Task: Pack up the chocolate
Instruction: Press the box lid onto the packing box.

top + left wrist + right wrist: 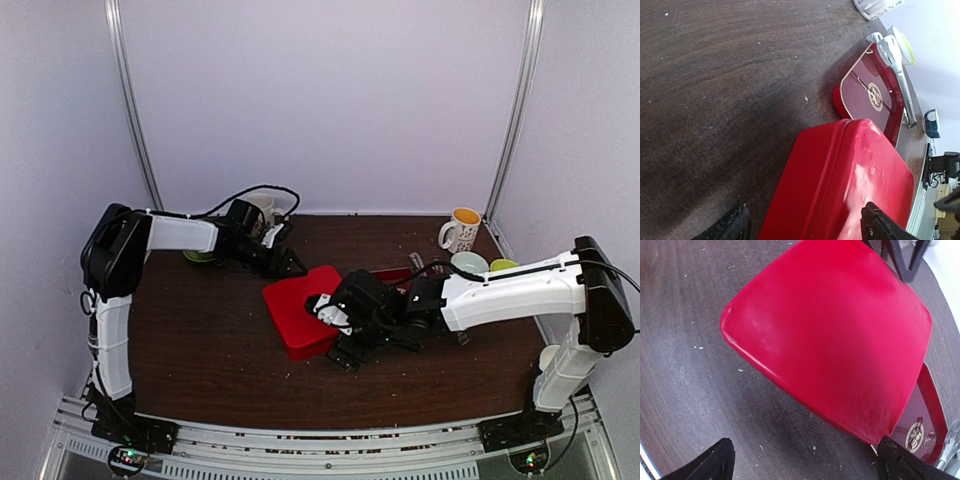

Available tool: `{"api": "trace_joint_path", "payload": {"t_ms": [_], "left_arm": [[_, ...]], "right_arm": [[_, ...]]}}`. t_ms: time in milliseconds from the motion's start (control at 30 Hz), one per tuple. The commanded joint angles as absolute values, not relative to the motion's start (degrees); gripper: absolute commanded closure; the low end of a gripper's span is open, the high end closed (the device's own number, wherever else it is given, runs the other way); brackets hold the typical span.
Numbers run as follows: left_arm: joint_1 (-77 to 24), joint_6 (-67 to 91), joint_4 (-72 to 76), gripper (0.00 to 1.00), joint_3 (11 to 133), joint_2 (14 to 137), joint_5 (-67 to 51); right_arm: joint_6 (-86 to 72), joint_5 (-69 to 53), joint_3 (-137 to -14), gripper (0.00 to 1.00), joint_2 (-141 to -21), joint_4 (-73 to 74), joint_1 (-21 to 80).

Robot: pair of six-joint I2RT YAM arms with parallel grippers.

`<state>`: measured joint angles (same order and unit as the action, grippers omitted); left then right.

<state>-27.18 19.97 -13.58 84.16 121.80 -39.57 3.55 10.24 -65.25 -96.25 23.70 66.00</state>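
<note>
No chocolate shows in any view. A glossy red box (300,312) lies shut in the middle of the table, large in both wrist views (840,185) (835,325). My left gripper (285,263) hovers at its far left corner, open (805,222), with one finger beside the box and the other over its top. My right gripper (336,336) sits at the box's near right side, open wide (807,462), with only bare table between the fingers and the box edge just ahead. A flat dark-red lid (870,92) with a gold emblem lies behind the box (920,425).
A white mug with a yellow inside (462,230) stands at the back right, with a pale bowl (470,262) and a green one (503,265) beside it. Another white mug (262,208) stands behind the left arm. A metal utensil (897,65) lies along the lid.
</note>
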Motion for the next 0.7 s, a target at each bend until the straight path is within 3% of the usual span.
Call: {"api": "trace_joint_path", "payload": {"t_ms": [0, 300, 667], "left_arm": [[-26.24, 22.95, -15.35, 0.22, 85.35, 123.57, -38.12], [-24.35, 29.65, -10.51, 0.24, 81.03, 123.40, -39.17], [-24.39, 30.07, -10.48, 0.30, 75.74, 121.90, -39.91]], "right_arm": [[11.99, 13.78, -68.35, 0.00, -100.03, 22.64, 67.07], [12.64, 17.05, -73.79, 0.00, -106.17, 21.28, 66.73], [10.62, 10.63, -77.10, 0.00, -109.77, 23.48, 62.09]]}}
